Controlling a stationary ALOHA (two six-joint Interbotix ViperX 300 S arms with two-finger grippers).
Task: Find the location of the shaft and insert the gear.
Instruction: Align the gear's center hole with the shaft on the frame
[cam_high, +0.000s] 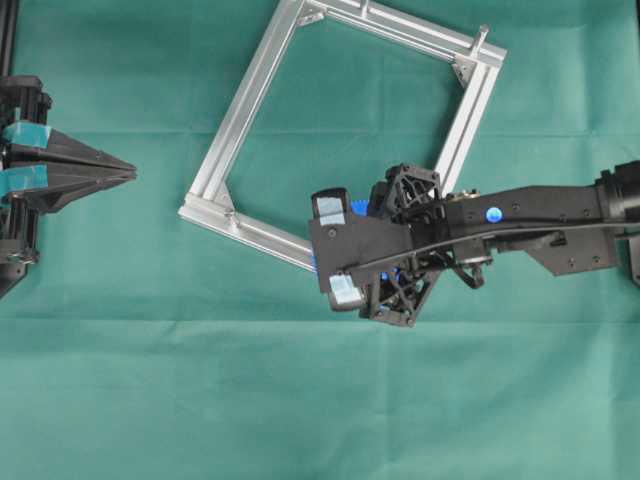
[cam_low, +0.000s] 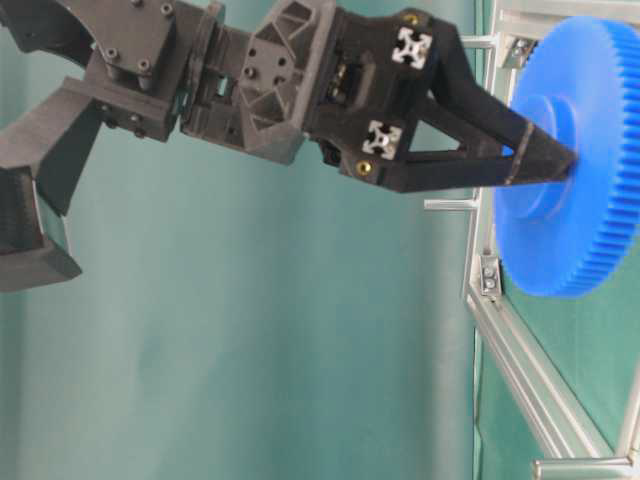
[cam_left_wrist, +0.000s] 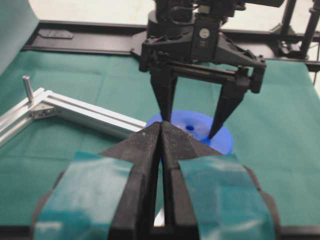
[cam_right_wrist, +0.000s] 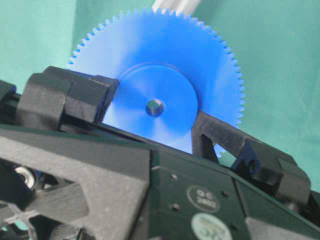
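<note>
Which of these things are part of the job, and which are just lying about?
In the job: blue gear; right claw, clamped on its hub; metal frame; upright pin, possibly the shaft, I cannot tell.
Lying about: left claw, shut, holding nothing; green cloth.

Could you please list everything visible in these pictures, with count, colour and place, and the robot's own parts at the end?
gear: one, bright blue, toothed rim and raised hub with a small centre hole, at the near corner of the frame, between the right gripper's fingers.
frame: one, silver aluminium, square, lying tilted on the cloth in the upper middle of the overhead view.
pins: at least two, silver, standing upright at the frame's corners; no wire loop can be made out.
cloth: one, green, covering the table.
right gripper: one, black, fingers either side of the gear's hub.
left gripper: one, black with teal tape, shut, at the left edge, holding nothing.
</note>
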